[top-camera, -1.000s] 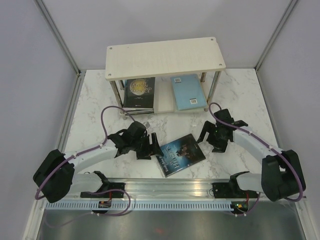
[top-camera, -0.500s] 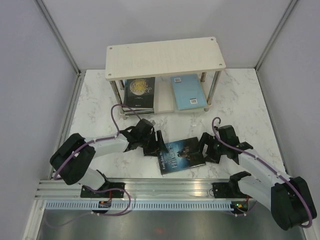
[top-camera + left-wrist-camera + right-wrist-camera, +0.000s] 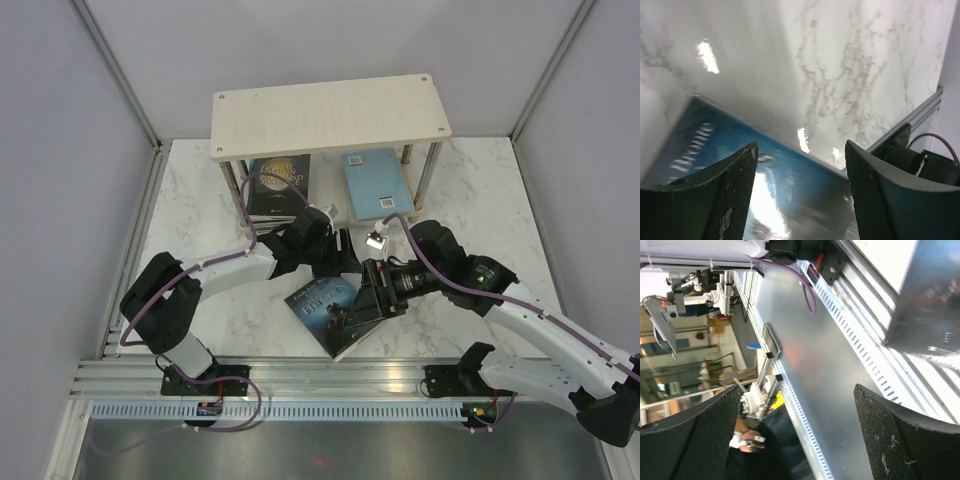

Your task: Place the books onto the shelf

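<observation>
Two hands meet at one dark blue book (image 3: 318, 300) lying askew on the bench (image 3: 195, 200). The left hand (image 3: 800, 144) has its jaws well apart and grips nothing, with the book's glossy cover just beyond its fingertips (pale lettering shows on it). The right hand (image 3: 797, 387) is spread wide and is empty too. A corner of the book sits off to one side of it, outside the gap, and whether they touch is unclear. Past both hands stands the shelf (image 3: 330, 115), its lower board carrying a dark stack (image 3: 278, 182) and a light blue book (image 3: 375, 182).
</observation>
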`<state>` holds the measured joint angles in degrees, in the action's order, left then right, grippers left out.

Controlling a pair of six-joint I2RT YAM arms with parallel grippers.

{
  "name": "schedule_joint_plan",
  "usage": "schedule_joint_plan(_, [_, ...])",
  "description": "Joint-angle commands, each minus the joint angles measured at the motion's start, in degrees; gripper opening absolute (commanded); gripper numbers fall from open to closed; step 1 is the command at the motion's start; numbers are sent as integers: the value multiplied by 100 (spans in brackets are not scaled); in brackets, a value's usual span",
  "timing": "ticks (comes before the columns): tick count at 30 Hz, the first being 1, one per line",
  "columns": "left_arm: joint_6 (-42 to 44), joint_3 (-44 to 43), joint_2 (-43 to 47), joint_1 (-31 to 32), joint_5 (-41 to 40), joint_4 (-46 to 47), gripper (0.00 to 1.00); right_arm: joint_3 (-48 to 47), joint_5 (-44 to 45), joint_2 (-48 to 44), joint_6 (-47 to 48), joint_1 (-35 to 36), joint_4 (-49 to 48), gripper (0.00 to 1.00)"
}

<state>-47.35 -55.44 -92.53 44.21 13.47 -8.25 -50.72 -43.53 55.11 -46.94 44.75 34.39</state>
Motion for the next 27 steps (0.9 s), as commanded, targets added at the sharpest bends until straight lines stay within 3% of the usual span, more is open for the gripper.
schedule_joint_plan(1, [437, -169, 314, 106, 85, -45, 74, -290, 169, 79, 906, 7, 1219, 96])
schedule_joint_plan(4, [569, -64, 612, 106, 129, -202, 74, -262, 405, -26, 1019, -2, 1394, 95])
schedule_joint_plan(10, [368, 411, 1787, 106, -90, -668, 74, -334, 2136, 227, 994, -2, 1562, 96])
schedule_joint_plan(13, [201, 595, 2457, 106, -415, -1193, 77, -167, 2717, 517, 1002, -63, 1203, 96])
schedule_joint_plan(18, [-89, 1227, 3548, 106, -864, -1873, 80, 438, 2692, 1219, 1038, -527, 1, 96])
schedule_joint_plan(27, [-1513, 3626, 4744, 115, -996, -1224, 83, 572, 2165, 2889, 1196, -854, -1793, 96])
